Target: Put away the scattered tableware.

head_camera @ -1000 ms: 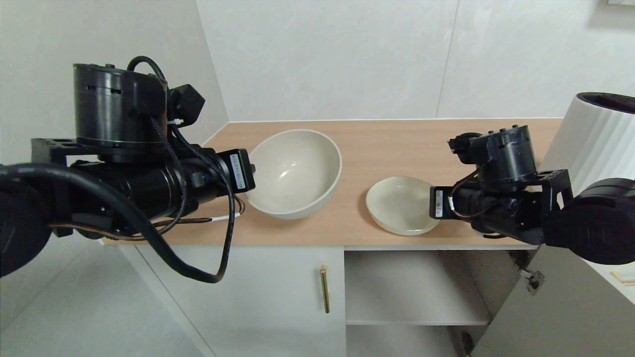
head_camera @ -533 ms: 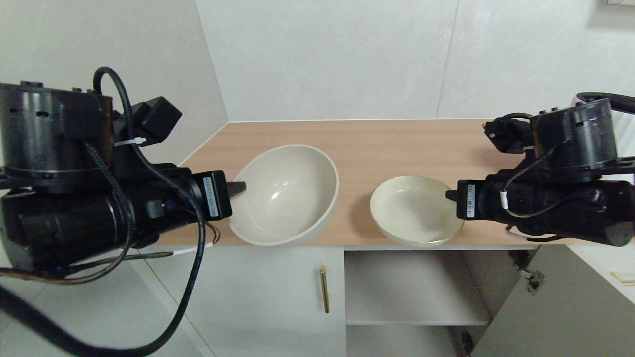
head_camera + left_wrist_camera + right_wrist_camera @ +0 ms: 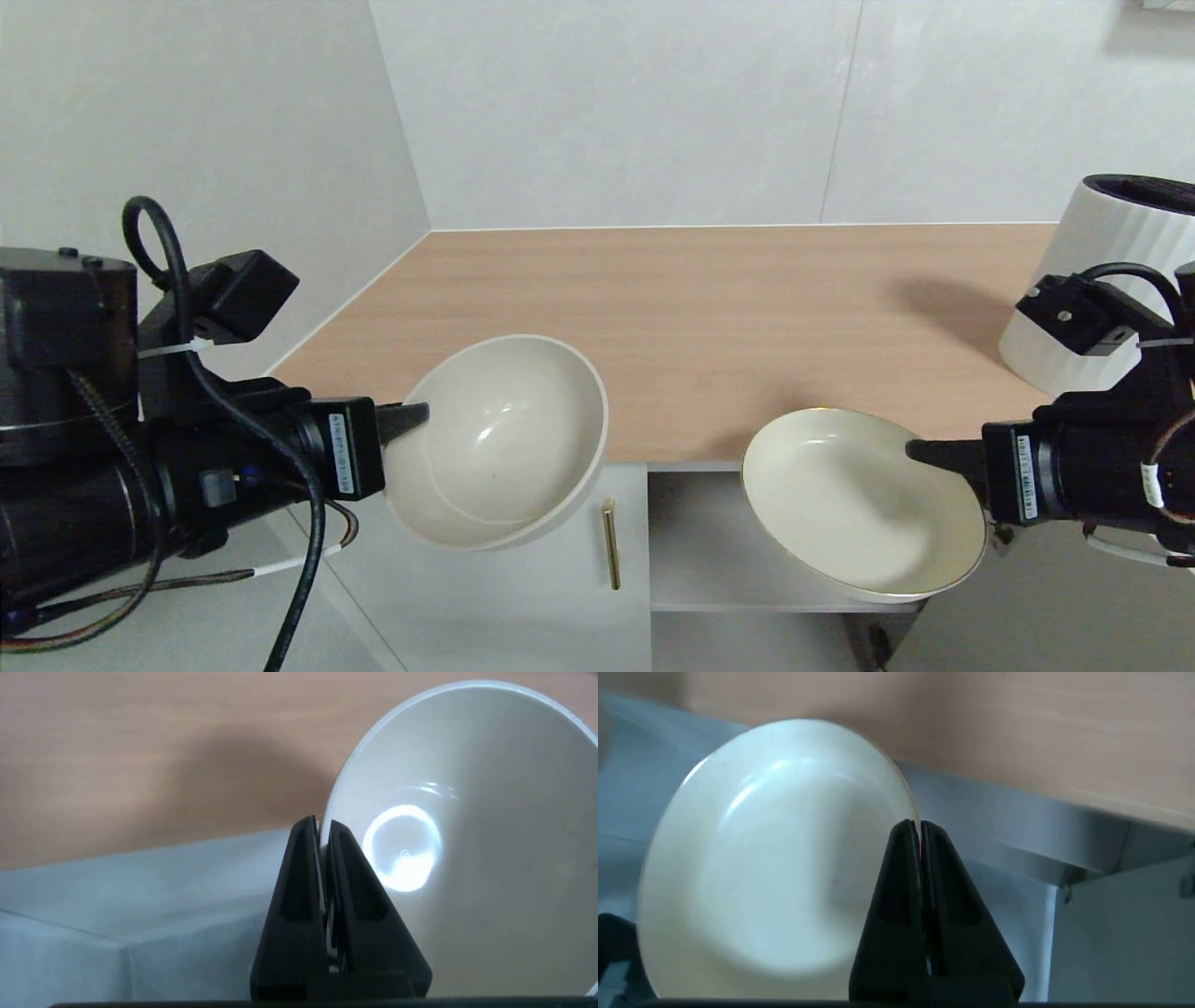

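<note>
We hold both pieces in the air at the counter's front edge. Our left gripper (image 3: 414,414) clenches the rim of the deep bowl (image 3: 499,448), and our right gripper (image 3: 920,451) pinches the rim of the shallow dish (image 3: 859,504). We judge this the carry. Next both must go down into the open cupboard shelf (image 3: 747,569), below and between the jaws. The closed door (image 3: 485,597) with its brass handle (image 3: 609,544) lies under the bowl, so the bowl likely needs carrying across. Beyond the jaws lies the wooden countertop (image 3: 700,308), with a white ribbed vessel (image 3: 1111,252) behind the right gripper.
</note>
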